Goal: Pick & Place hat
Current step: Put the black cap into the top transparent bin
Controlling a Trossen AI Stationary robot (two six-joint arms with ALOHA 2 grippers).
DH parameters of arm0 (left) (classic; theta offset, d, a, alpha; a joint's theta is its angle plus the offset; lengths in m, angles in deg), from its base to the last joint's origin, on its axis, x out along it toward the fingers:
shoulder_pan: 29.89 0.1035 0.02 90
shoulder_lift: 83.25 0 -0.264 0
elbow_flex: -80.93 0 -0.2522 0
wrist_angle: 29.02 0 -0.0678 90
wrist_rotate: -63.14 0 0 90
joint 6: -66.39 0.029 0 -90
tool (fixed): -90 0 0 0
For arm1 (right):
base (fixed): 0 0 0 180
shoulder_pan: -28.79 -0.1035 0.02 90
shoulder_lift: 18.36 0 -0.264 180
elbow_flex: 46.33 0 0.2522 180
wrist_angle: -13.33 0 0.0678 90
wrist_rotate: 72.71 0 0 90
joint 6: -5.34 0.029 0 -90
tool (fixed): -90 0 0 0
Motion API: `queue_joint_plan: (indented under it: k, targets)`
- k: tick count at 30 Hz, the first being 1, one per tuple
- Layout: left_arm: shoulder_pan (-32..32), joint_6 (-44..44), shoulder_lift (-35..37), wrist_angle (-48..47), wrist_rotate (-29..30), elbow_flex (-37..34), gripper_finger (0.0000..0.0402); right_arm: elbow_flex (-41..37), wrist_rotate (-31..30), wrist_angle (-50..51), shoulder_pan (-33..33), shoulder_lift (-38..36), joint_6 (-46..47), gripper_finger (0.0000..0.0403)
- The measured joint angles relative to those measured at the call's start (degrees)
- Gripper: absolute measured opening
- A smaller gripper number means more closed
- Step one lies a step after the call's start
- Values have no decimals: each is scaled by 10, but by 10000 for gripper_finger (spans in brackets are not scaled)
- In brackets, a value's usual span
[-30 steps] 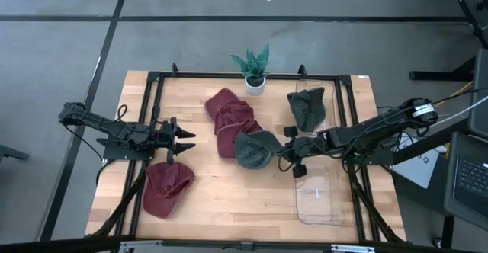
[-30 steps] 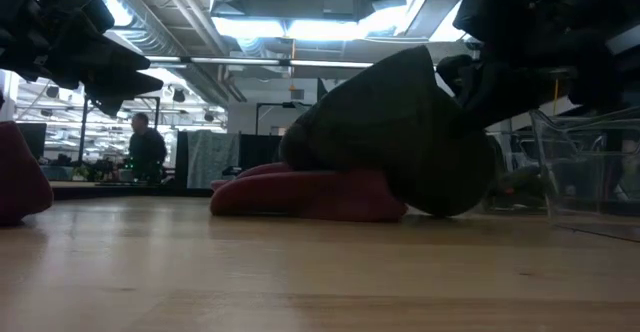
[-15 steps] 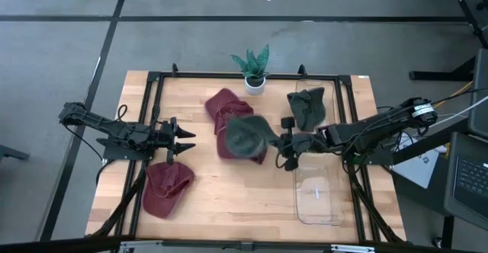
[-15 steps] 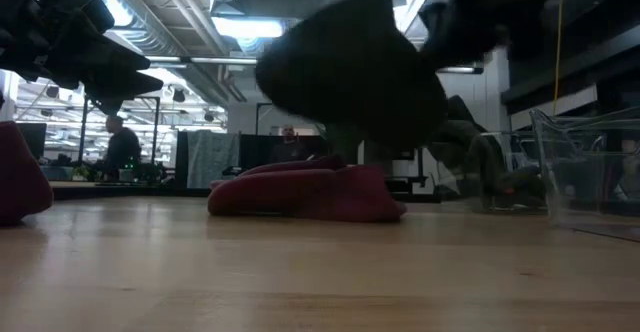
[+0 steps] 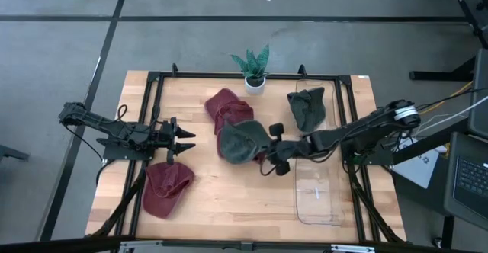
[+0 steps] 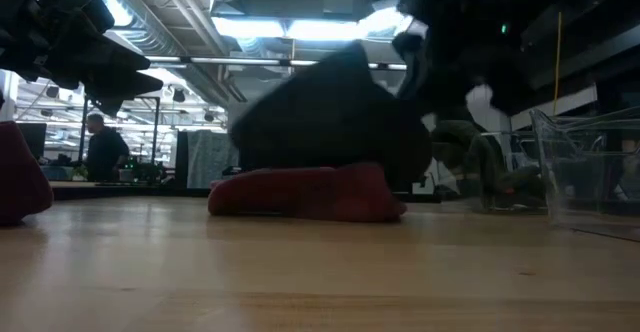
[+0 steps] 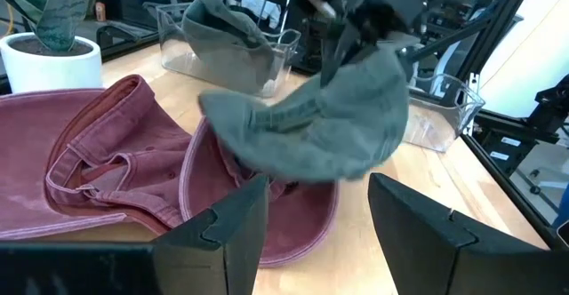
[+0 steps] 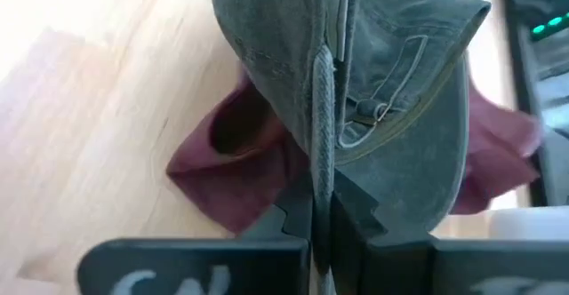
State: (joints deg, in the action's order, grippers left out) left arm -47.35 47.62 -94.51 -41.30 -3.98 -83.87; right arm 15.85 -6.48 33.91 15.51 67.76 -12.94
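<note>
Right gripper (image 5: pixel 266 155) clamped on green hat (image 5: pixel 240 142) — held over the red hats (image 5: pixel 229 110) mid-table. Left gripper (image 5: pixel 185 143) fingers apart, idle above wooden tabletop (image 5: pixel 244 200). Room behind — ceiling lights, a person (image 6: pixel 100 147) standing far off.

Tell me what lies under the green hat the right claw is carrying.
Red hats on the wooden table lie beneath the green hat, held by the right claw. How much red fabric it covers cannot be seen.
</note>
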Motion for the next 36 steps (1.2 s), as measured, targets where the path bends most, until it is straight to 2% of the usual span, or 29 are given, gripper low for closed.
queue_joint_plan:
  k: [7,15,21,25,31,36]
  targets:
    - [0,0,0,0,0,0,191,0,44,-15,-7,62,-3,27]
    - [0,0,0,0,0,0,191,0,66,5,-16,63,5,87]
    - [0,0,0,0,0,0,189,0,71,17,-16,40,74,153]
    - [0,0,0,0,0,0,191,1,74,34,-16,5,152,187]
    - [0,0,0,0,0,0,189,29,128,71,-16,-36,229,200]
    - [0,0,0,0,0,0,191,102,147,112,-25,-36,272,200]
